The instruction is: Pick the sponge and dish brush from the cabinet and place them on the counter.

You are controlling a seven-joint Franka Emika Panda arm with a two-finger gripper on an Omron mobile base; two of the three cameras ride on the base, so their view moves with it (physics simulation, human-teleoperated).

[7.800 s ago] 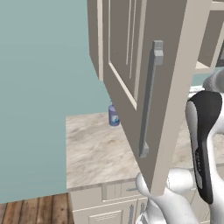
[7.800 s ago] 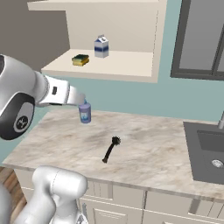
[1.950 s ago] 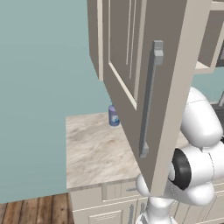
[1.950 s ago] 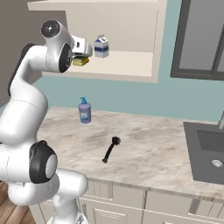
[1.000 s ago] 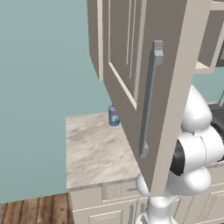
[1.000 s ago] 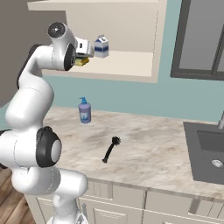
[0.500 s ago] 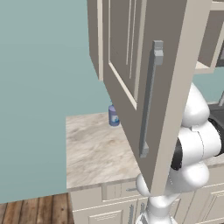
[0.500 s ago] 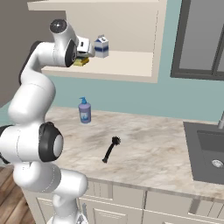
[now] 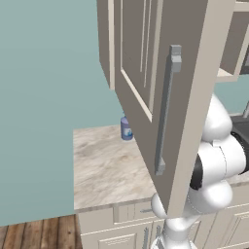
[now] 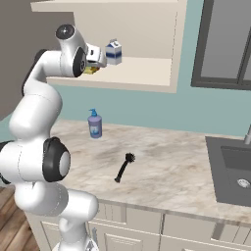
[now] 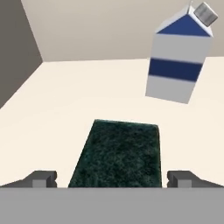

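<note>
Dark green, rough-topped sponge (image 11: pixel 117 153) lies flat on the cabinet (image 10: pixel 137 73) shelf between wide-open fingers (image 11: pixel 43 178), seemingly untouched; brush (image 10: pixel 124 167) lies on the table (image 10: pixel 171 171).

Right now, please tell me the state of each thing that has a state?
cabinet: door swung open.
sponge: flat on the shelf, between the claw's tips, not gripped.
claw: open.
dish brush: lying on the counter.
milk carton: upright, cap on.
soap bottle: upright.
</note>
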